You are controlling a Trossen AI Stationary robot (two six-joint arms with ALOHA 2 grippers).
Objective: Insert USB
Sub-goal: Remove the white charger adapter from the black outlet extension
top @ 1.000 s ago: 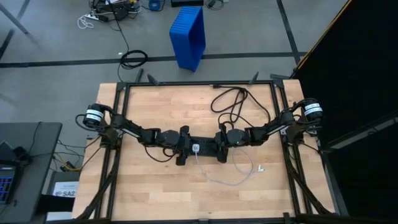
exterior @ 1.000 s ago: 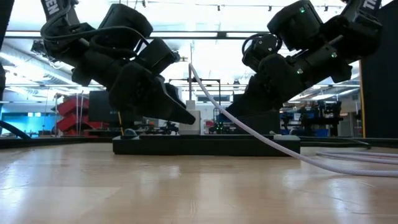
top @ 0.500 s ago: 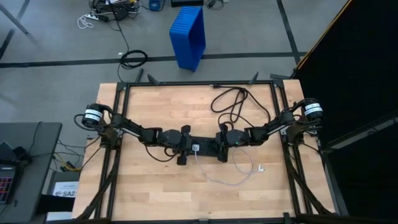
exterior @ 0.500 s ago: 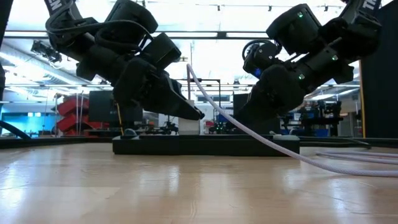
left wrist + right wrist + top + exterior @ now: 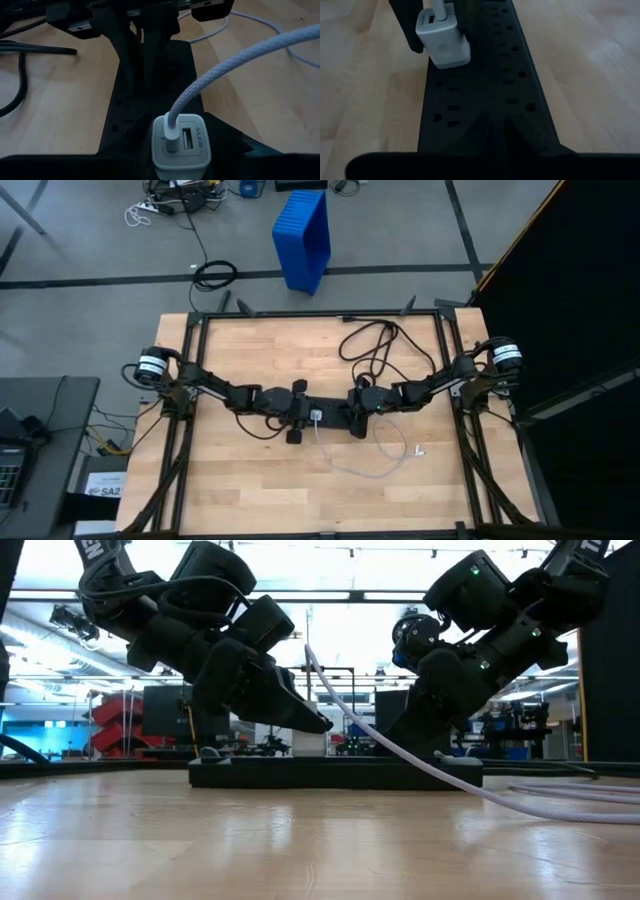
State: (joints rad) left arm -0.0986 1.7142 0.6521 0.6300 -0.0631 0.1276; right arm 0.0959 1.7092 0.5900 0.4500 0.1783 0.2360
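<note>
A long black power strip (image 5: 325, 418) is laid across the middle of the wooden table (image 5: 250, 490), running left to right between the two arms. A small white charger block (image 5: 181, 141) is seated in the strip, nearer its left end, and the USB (image 5: 375, 463) is plugged into the left of its two ports (the second port beside it is seen bare in the left wrist view). From the plug the white cable rises in an arc, passes over the strip and is laid in a loose loop on the near-right part of the table, with its other end (image 5: 419, 450) lying on the wood to the right of the loop.

The left gripper (image 5: 296, 417) is held at the left end of the strip, just beside the charger block; its dark fingers (image 5: 235, 145) are seen flanking the block on both sides, but whether they are pressed onto it or merely set around it cannot be told. The right gripper (image 5: 354, 416) is set over the right part of the strip, and its fingers (image 5: 495, 132) are brought together, tips resting on or just above the strip's top face, with nothing held between them.

A thick black cord (image 5: 375, 345) is looped on the far side of the table. A blue bin (image 5: 303, 238) is seen on the floor beyond the far edge.
</note>
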